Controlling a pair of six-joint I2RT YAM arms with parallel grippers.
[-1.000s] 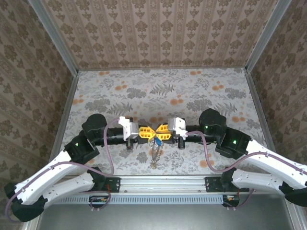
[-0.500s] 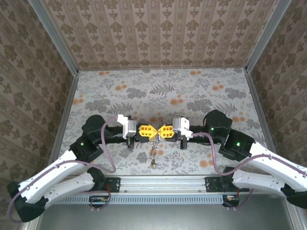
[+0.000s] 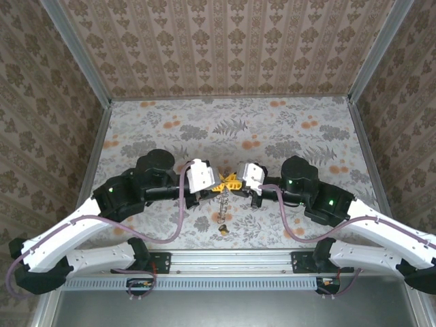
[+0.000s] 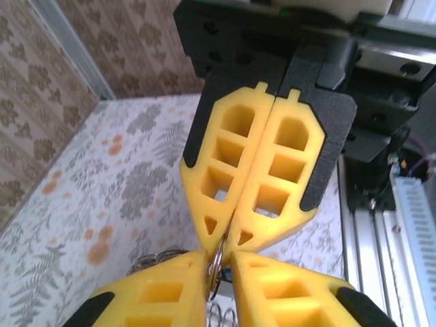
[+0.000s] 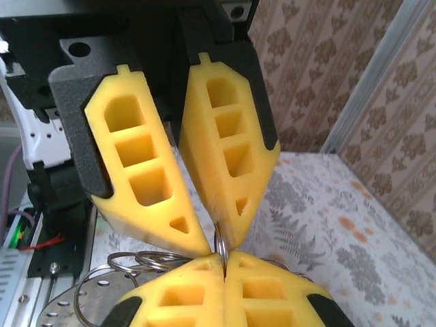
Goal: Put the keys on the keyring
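Keyring (image 3: 221,206): hung beneath both grippers; pinched in closed right gripper (image 5: 223,262). Left gripper (image 4: 218,264) narrowly parted around it, grip untellable. Keys' threading unconfirmed; task judged unfinished.

My worktop (image 3: 272,129) wears a grey print of leaves and flowers with orange blossoms scattered over it. Brown damask paper covers the walls around it: the back wall (image 3: 231,48) at 12 o'clock, the left wall (image 3: 41,122) at 9, the right wall (image 3: 402,116) at 3. One silvery post (image 3: 76,51) rises at 11, another post (image 3: 379,51) at 1. At 6 an aluminium rail (image 3: 231,259) runs along the near edge, with a grey slotted strip (image 3: 225,282) just beside it
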